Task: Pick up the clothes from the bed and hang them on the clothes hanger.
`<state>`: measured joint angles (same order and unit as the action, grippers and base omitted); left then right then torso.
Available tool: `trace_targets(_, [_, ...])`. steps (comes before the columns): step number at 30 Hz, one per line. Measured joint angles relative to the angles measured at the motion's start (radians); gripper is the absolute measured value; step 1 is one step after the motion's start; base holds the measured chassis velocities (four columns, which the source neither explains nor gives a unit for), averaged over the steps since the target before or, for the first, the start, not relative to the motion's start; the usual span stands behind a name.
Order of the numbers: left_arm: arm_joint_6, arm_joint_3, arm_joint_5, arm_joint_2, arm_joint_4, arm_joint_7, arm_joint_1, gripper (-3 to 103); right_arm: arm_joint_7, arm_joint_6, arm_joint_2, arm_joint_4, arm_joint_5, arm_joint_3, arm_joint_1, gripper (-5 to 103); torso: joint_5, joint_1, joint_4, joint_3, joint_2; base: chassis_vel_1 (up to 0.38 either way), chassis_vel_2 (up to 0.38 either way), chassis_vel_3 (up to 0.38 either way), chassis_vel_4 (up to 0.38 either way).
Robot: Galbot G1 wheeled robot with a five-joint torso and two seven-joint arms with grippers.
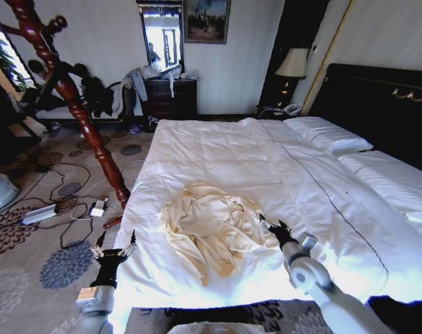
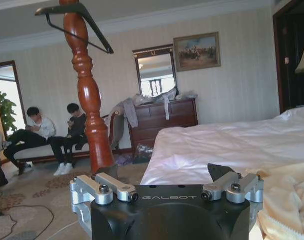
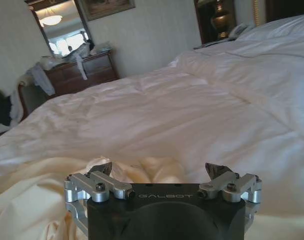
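Observation:
The clothes (image 1: 207, 226), a crumpled pale cream-yellow garment, lie on the white duvet of the bed (image 1: 266, 160) near its foot. My right gripper (image 1: 272, 228) is open at the garment's right edge, and the cream fabric (image 3: 36, 200) shows just below and between its fingers (image 3: 102, 167). My left gripper (image 1: 115, 243) is open and holds nothing, low beside the bed's left edge and left of the garment; a fold of the clothes (image 2: 287, 200) shows beside it. The black clothes hanger (image 2: 79, 20) hangs high on the red-brown coat stand (image 2: 89, 100).
The coat stand (image 1: 78, 104) leans up from the carpet left of the bed. Cables and a power strip (image 1: 40, 213) lie on the floor there. A dark dresser (image 1: 170, 97) with grey garments stands at the far wall. The black headboard (image 1: 377, 104) and a lamp (image 1: 292, 64) are at the right.

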<state>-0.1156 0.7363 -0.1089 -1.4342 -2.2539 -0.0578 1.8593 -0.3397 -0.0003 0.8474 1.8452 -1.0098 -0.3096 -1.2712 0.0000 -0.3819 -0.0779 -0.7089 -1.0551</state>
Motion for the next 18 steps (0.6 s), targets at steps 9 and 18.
trace_targets(9, [-0.002, 0.004, -0.001, -0.002, -0.011, -0.016, 0.01, 100, -0.148, -0.122, 0.05, -0.057, -0.162, 0.095, 0.146, 103, -0.0002, 0.0, 0.0, 0.0, 0.0, 0.0, 0.0, 0.0, 0.0])
trace_targets(18, [-0.005, 0.001, -0.002, -0.003, 0.017, -0.039, -0.004, 100, -0.158, -0.143, 0.056, -0.085, -0.158, 0.117, 0.171, 74, -0.0001, 0.0, 0.0, 0.0, 0.0, 0.0, 0.0, 0.0, 0.0])
